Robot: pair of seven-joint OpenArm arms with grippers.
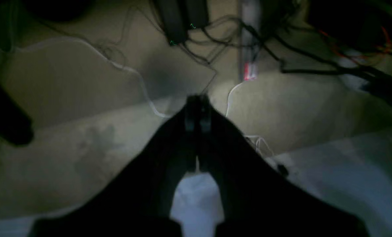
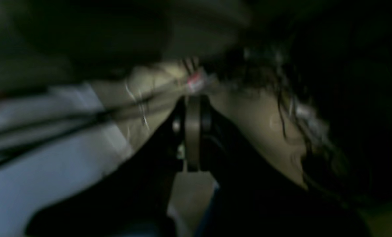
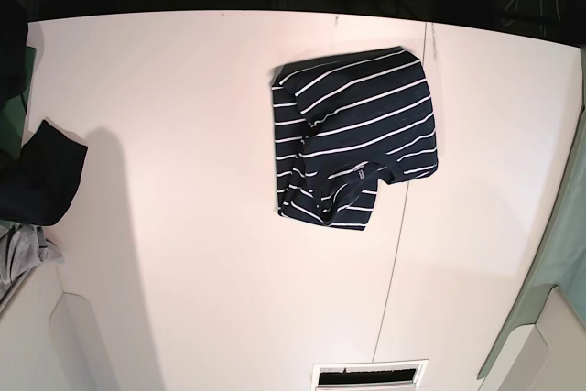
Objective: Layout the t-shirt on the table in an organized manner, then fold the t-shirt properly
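Note:
The navy t-shirt [image 3: 352, 135] with thin white stripes lies in a compact, roughly folded shape on the white table [image 3: 183, 226], right of centre towards the back, collar at the front. Neither arm shows in the base view. In the left wrist view my left gripper [image 1: 197, 112] is shut and empty, held past the table's edge [image 1: 331, 177] over floor and cables. In the blurred right wrist view my right gripper [image 2: 192, 131] is shut, holds nothing, and is also beyond the table [image 2: 51, 171]. The shirt is in neither wrist view.
A thin dark seam [image 3: 403, 217] runs front to back under the right part of the shirt. A plain dark garment [image 3: 37, 180] and a grey cloth [image 3: 18, 258] lie at the left edge. Cables [image 1: 215, 42] and gear sit behind the table. A vent slot [image 3: 371, 375] is at the front edge.

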